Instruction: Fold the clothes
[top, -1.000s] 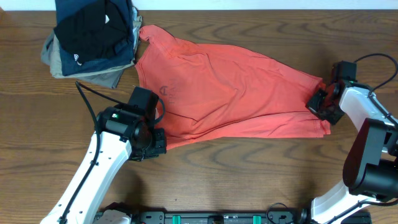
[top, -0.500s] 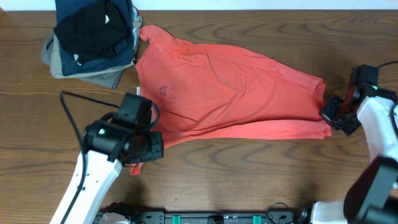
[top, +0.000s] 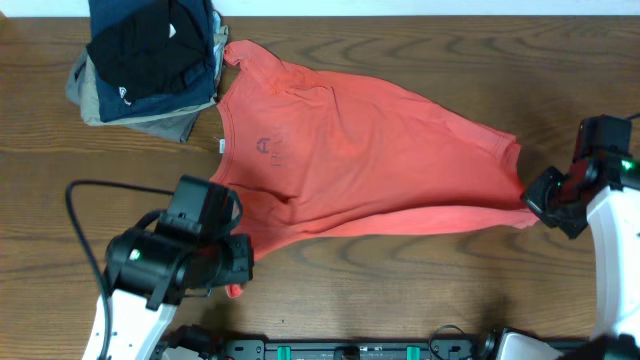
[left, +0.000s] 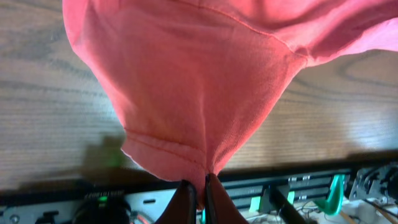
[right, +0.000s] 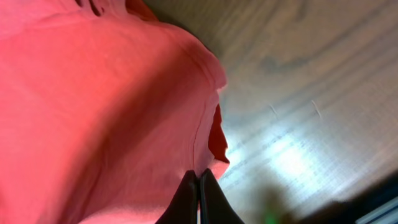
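Two arms: one works at each end of the garment, the left at the near-left of the table (top: 400, 290) and the right at its right edge.
T-shirt (top: 370, 150): salmon-red, spread across the middle of the table and drawn out sideways between the two grippers; its near edge runs in a long taut line from one gripper to the other.
lettering (top: 265, 148): a small dark mark shows faintly on the left part of the cloth; it is too small to read.
tag (top: 221, 146): a small pale tab at the shirt's left edge, just beside the lettering.
left gripper (left: 199, 186): clamped tight on the near-left corner of the T-shirt; the wrist view shows the hem bunched between the closed fingers, and the cloth fans out from them, lifted clear of the wood with a shadow beneath.
right gripper (right: 199, 180): pinched closed on the right end of the T-shirt, with a fold of hem caught between the fingertips and bare wood just beside it.
stack of folded garments (top: 150, 60): black on top, then navy, then grey-khaki, at the far-left corner, touching the shirt's far-left tip.
cable (top: 85, 200): a black loop attached to the left arm.
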